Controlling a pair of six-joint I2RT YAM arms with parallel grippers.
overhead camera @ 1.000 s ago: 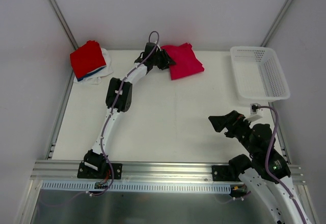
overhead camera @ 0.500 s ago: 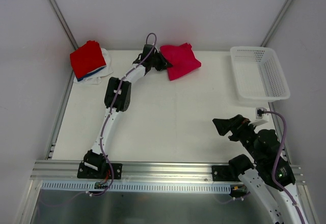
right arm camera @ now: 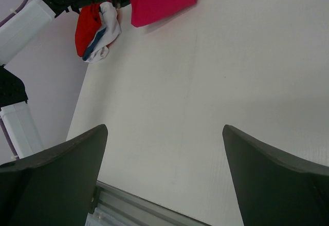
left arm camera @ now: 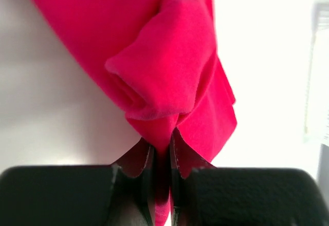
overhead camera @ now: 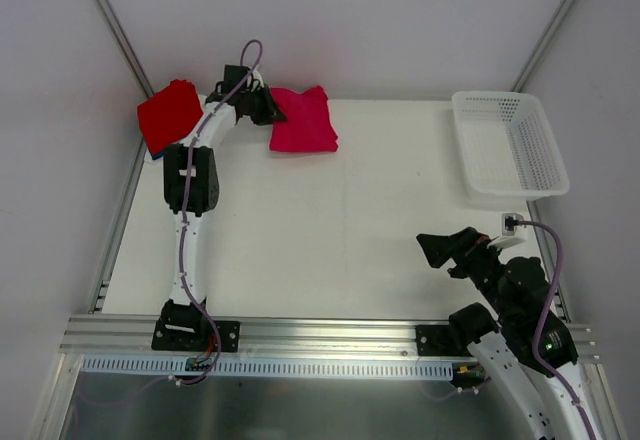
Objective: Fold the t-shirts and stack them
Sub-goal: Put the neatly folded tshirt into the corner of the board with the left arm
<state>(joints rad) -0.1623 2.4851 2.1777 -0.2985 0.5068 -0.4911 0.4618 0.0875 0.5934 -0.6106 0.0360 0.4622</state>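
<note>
Your left gripper (left arm camera: 162, 146) is clenched on a fold of the crimson-pink t-shirt (left arm camera: 169, 56), with the cloth pinched tight between its fingers at the shirt's left edge. The shirt hangs partly lifted from it near the far edge of the white table (overhead camera: 340, 240). It is close to the right of the stack of folded t-shirts (overhead camera: 168, 115) in the far left corner, which has bright red on top and blue and white showing beneath. Your right gripper (right arm camera: 164, 129) hangs spread wide, grasping nothing, over the near right part of the table. The mesh basket (overhead camera: 463, 150) sits at the far right edge. Pale walls (overhead camera: 350, 20) close in the back and both sides, and a metal rail (overhead camera: 330, 335) runs along the near edge. The widest stretch of white tabletop lies in the middle, between the shirts, the basket and your right arm.
</note>
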